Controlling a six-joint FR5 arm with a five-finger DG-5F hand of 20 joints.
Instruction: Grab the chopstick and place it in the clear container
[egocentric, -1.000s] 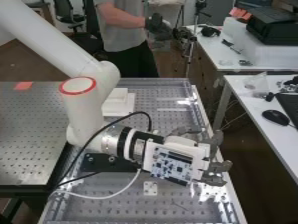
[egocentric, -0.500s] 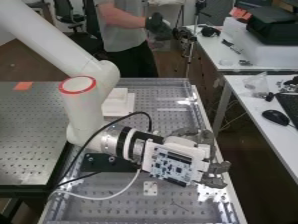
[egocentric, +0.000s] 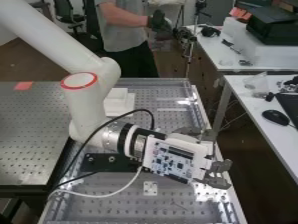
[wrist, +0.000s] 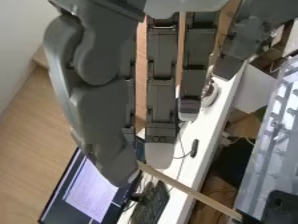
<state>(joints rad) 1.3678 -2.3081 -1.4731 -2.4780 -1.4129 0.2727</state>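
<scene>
The bench (egocentric: 171, 106) has a grey metal top with rows of small round holes, glossy with bright glare near its right edge in the high view. A clear rail runs along that side, with a white strip outside it. At the view's left is a darker perforated plate (egocentric: 30, 135) with a black near edge; a small orange-red paper (egocentric: 24, 86) lies on its far part. On the bench's far half sits a white stepped block (egocentric: 118, 104), narrower above than below. Nearer lie a black plate (egocentric: 100, 164) with round metal fasteners and a small pale plate (egocentric: 150, 188) with holes.
</scene>
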